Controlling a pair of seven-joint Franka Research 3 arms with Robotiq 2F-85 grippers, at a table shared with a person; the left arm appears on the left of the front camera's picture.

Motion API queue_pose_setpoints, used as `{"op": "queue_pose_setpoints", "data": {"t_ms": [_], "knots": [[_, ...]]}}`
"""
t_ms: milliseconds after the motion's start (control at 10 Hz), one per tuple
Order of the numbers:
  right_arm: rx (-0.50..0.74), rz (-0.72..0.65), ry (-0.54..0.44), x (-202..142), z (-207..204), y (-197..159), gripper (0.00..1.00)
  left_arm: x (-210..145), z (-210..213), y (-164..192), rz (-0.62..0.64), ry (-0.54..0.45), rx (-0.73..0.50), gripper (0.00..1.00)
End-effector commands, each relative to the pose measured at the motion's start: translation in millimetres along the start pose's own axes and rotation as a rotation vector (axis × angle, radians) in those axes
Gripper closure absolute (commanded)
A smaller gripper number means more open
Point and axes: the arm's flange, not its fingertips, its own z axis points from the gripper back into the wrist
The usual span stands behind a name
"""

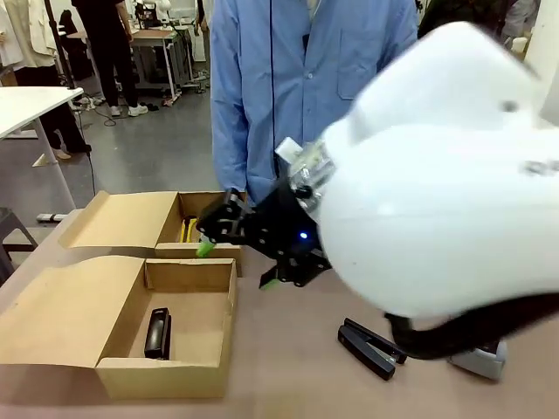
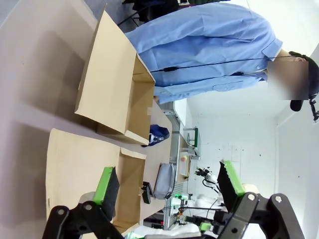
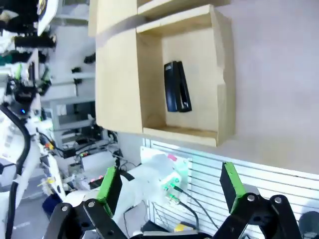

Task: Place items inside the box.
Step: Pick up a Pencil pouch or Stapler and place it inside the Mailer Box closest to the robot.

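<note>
The near cardboard box (image 1: 188, 371) holds one black stapler (image 1: 157, 333), also seen from above as the stapler (image 3: 177, 87) in the box (image 3: 149, 89). In the far box (image 1: 214, 199) lies a yellow utility knife (image 1: 188, 230). My right gripper (image 1: 238, 264) hangs open and empty between the two boxes; its wrist view shows the gripper (image 3: 169, 183) above the near box. A second stapler (image 1: 371, 347) lies on the table, with the grey pencil case (image 1: 480, 358) half hidden under my arm. My left gripper (image 2: 168, 181) is open and empty. The navy pouch (image 2: 158, 134) lies farther off. The marker pen is out of view.
A person in a blue shirt (image 1: 297, 78) stands at the far side, right behind the far box. My bulky white right arm (image 1: 437, 175) blocks the table's right half. Both boxes have their flaps (image 1: 61, 310) spread to the left.
</note>
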Motion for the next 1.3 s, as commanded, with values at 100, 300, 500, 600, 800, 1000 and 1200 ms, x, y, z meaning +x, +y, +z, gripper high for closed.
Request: {"op": "queue_pose_setpoints", "data": {"t_ms": [100, 300, 500, 600, 800, 1000, 1200], "knots": [[-0.077, 0.068, 0.050, 15, -59, 40, 0.00, 0, 1, 0, -0.019, -0.001, -0.015, 0.00], [0.122, -0.059, -0.035, 18, 20, -3, 0.00, 0, 1, 0, -0.019, -0.001, -0.015, 0.00], [0.216, -0.144, -0.046, 20, 94, -42, 0.00, 0, 1, 0, -0.019, -0.001, -0.015, 0.00], [0.234, -0.194, -0.051, 16, 120, -63, 0.00, 0, 1, 0, -0.019, -0.001, -0.015, 0.00], [0.159, -0.178, -0.048, 15, 98, -59, 0.00, 0, 1, 0, -0.019, -0.001, -0.015, 0.00], [0.191, -0.168, -0.015, 20, 95, -57, 0.00, 0, 1, 0, -0.019, -0.001, -0.015, 0.00], [0.193, -0.179, -0.014, 20, 95, -59, 0.00, 0, 1, 0, -0.019, -0.001, -0.015, 0.00]]}}
